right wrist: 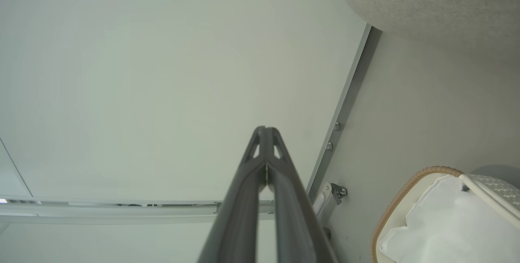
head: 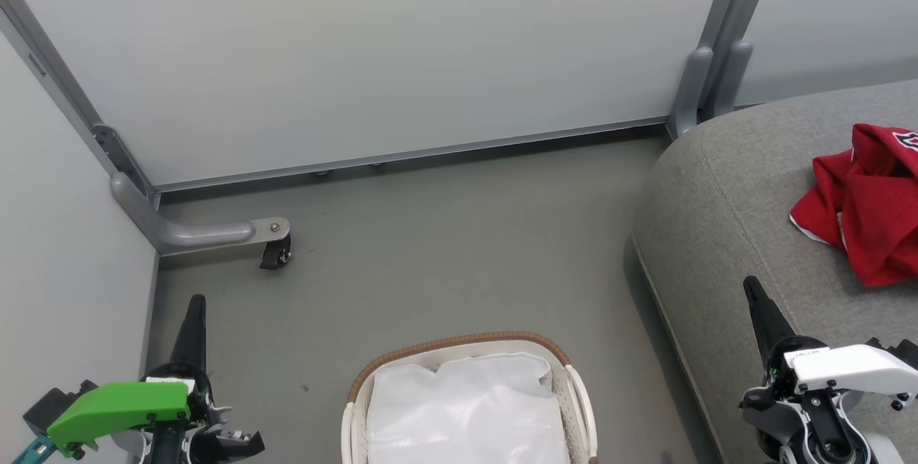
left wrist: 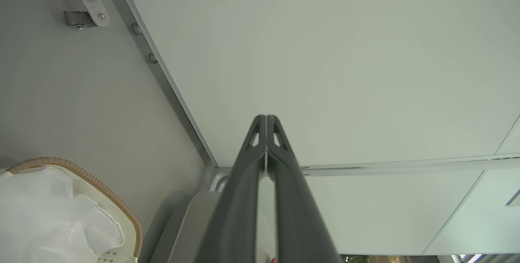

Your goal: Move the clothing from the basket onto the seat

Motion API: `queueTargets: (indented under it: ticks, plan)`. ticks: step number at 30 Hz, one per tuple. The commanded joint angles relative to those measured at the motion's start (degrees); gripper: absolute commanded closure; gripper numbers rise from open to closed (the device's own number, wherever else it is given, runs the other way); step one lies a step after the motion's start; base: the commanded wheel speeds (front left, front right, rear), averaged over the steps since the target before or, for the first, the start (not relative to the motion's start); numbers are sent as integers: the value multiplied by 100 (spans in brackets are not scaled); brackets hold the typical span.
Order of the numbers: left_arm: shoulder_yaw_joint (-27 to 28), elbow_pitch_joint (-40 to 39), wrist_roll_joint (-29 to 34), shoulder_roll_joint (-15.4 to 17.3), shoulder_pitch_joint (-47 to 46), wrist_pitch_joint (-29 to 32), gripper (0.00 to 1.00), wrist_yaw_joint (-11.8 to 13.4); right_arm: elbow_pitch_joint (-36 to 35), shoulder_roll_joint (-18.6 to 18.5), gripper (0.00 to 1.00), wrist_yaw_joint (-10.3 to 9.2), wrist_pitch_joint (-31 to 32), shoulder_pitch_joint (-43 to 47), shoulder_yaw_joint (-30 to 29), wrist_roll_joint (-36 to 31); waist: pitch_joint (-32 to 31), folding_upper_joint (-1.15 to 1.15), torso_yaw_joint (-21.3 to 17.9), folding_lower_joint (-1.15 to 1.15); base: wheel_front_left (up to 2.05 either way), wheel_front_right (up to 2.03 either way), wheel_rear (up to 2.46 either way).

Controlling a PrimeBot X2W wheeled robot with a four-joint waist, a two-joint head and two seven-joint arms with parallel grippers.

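1. The red clothing [head: 860, 206] lies crumpled on the grey seat [head: 717, 220], well apart from the basket [head: 459, 342].
2. The basket stands on the floor between both arms, and its visible part holds a white liner [head: 459, 406].
3. The left gripper [head: 194, 317] and right gripper [head: 757, 300] are pinched together, holding nothing.
4. The clothing lies ahead and right of the nearer right gripper, so the job does not look done.

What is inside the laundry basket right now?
A crumpled white liner fills the basket; red clothing lies on the grey seat. Whatever sits beneath the liner's folds is covered, and the basket's near end is cut off by the picture's edge.
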Motion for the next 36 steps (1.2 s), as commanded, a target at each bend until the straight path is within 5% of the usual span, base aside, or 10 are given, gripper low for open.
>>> queueTargets:
  ticks: [1,19,36]
  plan:
    - [39,-45,-121,38,-126,34,100,-16,-45,-36,100,-3,43,-74,-24,121,-2,0,-2,0,0,0,0]
    - [90,-73,-801,41,-192,224,100,-18,-91,-41,100,-3,218,-84,-78,821,-25,0,-25,0,0,0,0]
    - [89,-68,-785,39,-180,225,100,-18,-88,-40,100,-3,222,-81,-74,810,-25,0,-25,0,0,0,0]
